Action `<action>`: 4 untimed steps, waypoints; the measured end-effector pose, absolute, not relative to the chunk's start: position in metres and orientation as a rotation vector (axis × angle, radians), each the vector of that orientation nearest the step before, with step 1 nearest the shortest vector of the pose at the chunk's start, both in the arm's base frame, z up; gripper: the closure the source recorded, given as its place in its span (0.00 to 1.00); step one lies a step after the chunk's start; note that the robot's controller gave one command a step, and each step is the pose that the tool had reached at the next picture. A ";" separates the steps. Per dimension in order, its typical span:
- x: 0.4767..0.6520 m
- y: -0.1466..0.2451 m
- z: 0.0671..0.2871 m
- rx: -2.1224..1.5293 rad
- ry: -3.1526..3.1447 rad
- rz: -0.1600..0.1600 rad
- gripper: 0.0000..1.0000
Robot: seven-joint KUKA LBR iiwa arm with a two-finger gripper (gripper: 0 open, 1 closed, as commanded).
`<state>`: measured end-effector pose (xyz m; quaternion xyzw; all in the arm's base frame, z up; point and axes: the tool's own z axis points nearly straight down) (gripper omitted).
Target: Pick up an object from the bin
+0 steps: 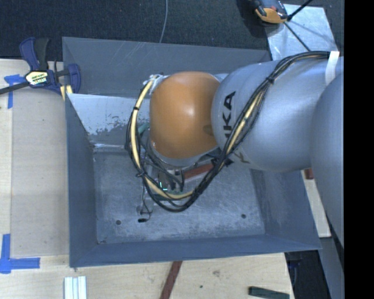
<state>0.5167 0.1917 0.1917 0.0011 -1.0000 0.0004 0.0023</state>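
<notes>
Down low with the pincer (144, 209), left of centre on the bin (82, 193) floor, over a small dark bit (142, 220); released or clenched, cannot tell. Centre squarely, settle gently before closing.

arm (280, 111) reaching from right — gripper (144, 211) pointed down

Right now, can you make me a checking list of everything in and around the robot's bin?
Surface: grey bin floor, scuffed.
Job's things: one reddish-brown piece peeking from under the arm; kind unclear.
Clutter: tiny dark speck by the gripper.
Grippers: gripper low over the floor's left part.
Cables: yellow and black cables loop round the orange cover.
Surroundings: orange-and-black device beyond the far rim.
</notes>
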 end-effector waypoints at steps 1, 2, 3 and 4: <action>0.519 0.191 0.195 -0.001 -3.144 -0.002 0.00; 0.515 0.156 0.222 0.185 -3.137 -0.002 0.00; 0.525 0.118 0.208 0.508 -3.105 0.000 0.00; 0.541 0.122 0.142 0.605 -3.092 0.000 0.00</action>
